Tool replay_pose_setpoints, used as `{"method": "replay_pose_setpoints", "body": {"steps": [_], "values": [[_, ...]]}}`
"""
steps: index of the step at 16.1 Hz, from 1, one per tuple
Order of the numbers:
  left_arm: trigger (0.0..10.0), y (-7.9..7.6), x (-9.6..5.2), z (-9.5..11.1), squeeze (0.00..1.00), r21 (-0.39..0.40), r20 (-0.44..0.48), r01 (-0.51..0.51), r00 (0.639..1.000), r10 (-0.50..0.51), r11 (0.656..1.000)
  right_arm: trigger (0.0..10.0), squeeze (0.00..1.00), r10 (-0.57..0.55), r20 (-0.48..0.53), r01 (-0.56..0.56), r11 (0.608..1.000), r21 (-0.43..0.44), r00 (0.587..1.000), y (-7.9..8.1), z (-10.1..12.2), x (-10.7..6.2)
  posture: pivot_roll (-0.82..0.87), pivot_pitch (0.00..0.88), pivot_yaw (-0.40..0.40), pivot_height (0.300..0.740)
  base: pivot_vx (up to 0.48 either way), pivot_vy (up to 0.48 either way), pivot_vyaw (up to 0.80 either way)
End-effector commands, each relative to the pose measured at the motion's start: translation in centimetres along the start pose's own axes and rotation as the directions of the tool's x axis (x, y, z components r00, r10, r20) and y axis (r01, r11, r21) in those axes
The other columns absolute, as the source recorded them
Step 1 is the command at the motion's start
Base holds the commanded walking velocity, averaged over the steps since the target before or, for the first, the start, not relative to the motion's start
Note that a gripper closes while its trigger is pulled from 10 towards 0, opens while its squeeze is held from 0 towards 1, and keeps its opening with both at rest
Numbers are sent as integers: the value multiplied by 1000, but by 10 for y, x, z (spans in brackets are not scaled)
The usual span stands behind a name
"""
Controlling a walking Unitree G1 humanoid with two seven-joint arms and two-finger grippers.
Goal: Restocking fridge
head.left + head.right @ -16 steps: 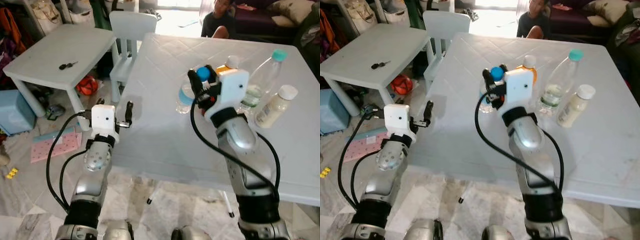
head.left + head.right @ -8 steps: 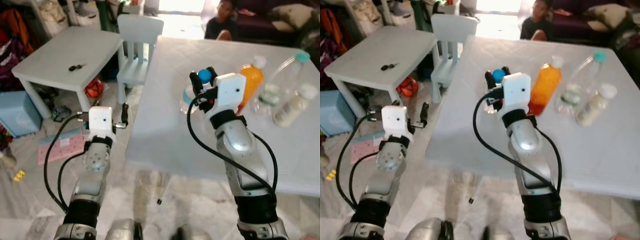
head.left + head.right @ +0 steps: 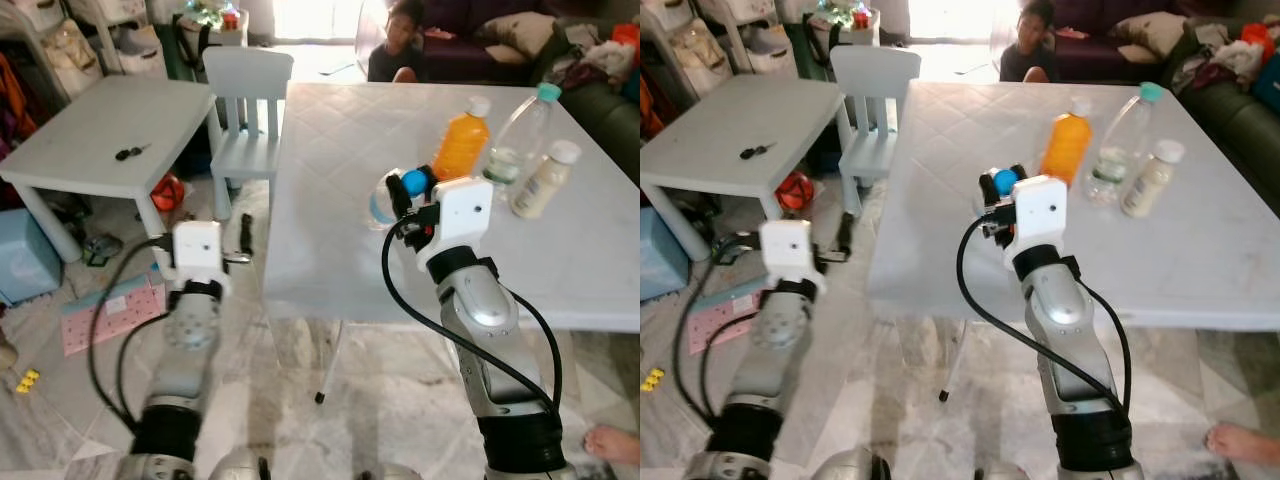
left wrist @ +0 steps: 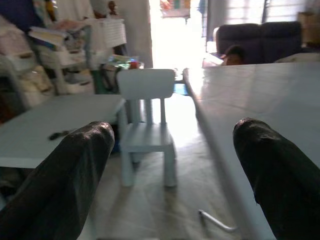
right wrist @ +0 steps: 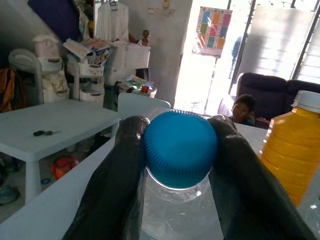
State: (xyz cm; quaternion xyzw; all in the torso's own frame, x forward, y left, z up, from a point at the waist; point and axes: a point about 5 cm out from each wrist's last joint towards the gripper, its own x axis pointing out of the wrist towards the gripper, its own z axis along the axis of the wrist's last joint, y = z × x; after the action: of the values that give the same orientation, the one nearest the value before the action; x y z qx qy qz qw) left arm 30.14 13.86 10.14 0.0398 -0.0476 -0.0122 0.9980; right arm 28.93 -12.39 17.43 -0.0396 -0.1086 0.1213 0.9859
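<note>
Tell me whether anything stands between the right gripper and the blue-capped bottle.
Nothing does. The right gripper is shut on the blue-capped bottle, a finger on each side of its neck just under the cap. The orange juice bottle stands behind it, apart.

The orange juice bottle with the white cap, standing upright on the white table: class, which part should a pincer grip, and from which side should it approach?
Grip the orange juice bottle at the narrow neck under its white cap, coming level from the robot's side. It stands upright, its near face will be open once the right gripper takes the blue-capped bottle away, and the clear bottle with the teal cap crowds its right.
</note>
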Motion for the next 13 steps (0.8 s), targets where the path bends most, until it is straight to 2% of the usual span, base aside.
{"method": "replay_pose_setpoints", "body": {"steps": [1,5,8,11,13], "values": [[10000,-2,2,2,0,3,4,17,1000,-17,1000,10000,0,5,-3,-5,1000,0,1000,2,0,0,-55,0,-16,740,0,0,0],[10000,-2,2,2,0,3,4,17,1000,-17,1000,10000,0,5,-3,-5,1000,0,1000,2,0,0,-55,0,-16,740,0,0,0],[10000,-3,3,3,0,6,8,15,1000,-15,1000,10000,0,-101,52,102,995,-11,994,-17,12,9,-54,0,-11,740,0,0,0],[10000,-4,6,3,0,6,9,10,1000,-10,1000,10000,0,-127,121,128,992,2,985,-24,27,19,-57,0,-11,740,0,0,0],[10000,-6,7,5,0,4,13,8,1000,-8,1000,10000,0,-147,145,142,989,42,978,-25,35,27,-56,0,-14,740,0,0,0]]}}
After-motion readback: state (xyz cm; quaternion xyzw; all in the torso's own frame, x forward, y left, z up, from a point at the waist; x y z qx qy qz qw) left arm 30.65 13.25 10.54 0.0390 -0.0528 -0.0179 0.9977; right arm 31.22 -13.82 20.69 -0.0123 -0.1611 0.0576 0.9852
